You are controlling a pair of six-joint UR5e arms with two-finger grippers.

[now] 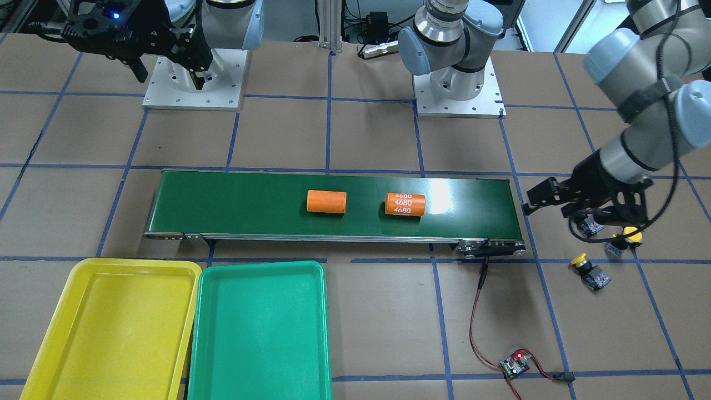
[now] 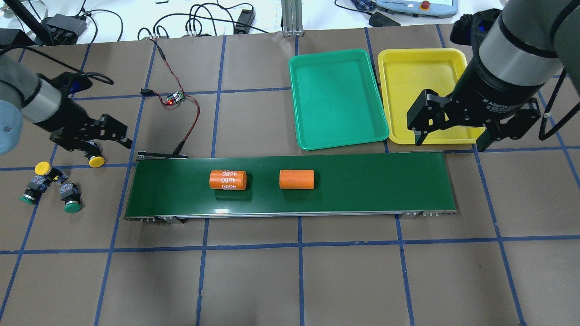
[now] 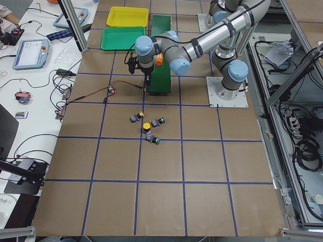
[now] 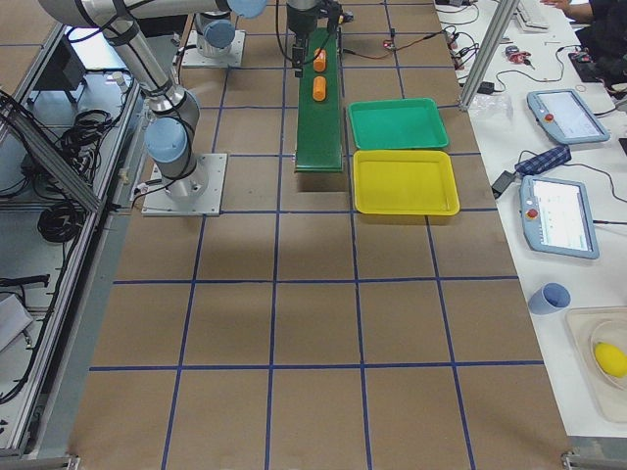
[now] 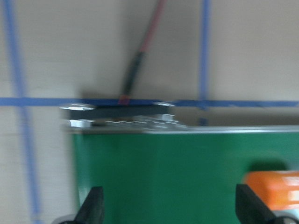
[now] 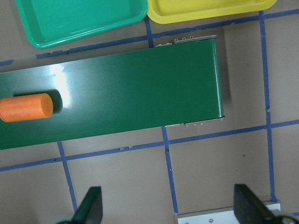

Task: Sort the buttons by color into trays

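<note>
- A dark-green conveyor belt (image 2: pixel 371 185) is lying on the table (image 2: pixel 272 280).
- A plain orange cylinder (image 2: pixel 297 179) and a "4680" cylinder (image 2: pixel 227 179) are resting on it, apart.
- A circuit board (image 2: pixel 175 98) is glowing red.

Silver arms (image 2: pixel 512 54), blue-grey joint caps (image 1: pixel 608 53)

Bright light, glare on the belt (image 1: pixel 266 203) (left wrist view blurred).
</note>
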